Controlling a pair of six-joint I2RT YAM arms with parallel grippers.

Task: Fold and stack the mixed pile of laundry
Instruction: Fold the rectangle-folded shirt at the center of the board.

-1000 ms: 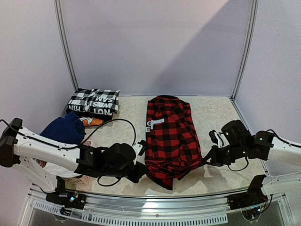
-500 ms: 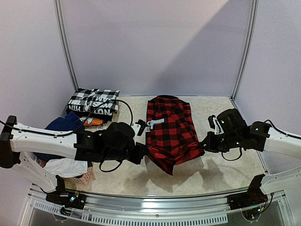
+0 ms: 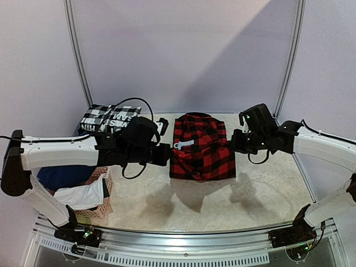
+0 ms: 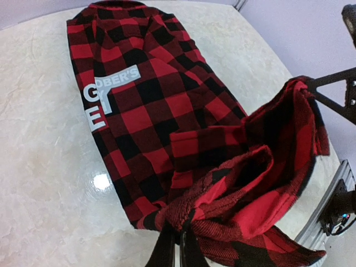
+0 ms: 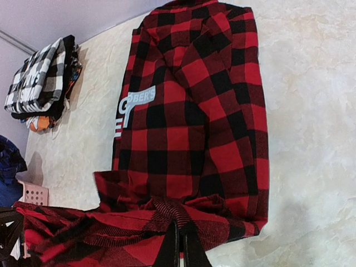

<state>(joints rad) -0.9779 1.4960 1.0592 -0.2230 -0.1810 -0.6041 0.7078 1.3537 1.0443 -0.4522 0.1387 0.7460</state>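
The red-and-black plaid shirt (image 3: 200,147) lies mid-table, collar toward the back, with a grey printed label near its left edge. Its near hem is lifted and carried over the body, so the shirt is bent double. My left gripper (image 3: 168,156) is shut on the hem's left corner (image 4: 179,231). My right gripper (image 3: 233,142) is shut on the hem's right corner (image 5: 181,225). Between the two grippers the raised hem sags in loose folds (image 4: 261,183). More of the mixed laundry pile, a navy piece (image 3: 61,178) and a white piece (image 3: 80,197), lies at the left.
A folded black-and-white checked garment (image 3: 110,119) sits on a stack at the back left corner, an orange piece (image 5: 36,125) beneath it. The pink lattice basket (image 3: 97,208) stands at the near left under my left arm. Metal frame posts border the table at the back.
Both grippers have risen and moved toward the back with the shirt's near hem, folding its lower half over the upper half. The shirt's outline is now about half as long.
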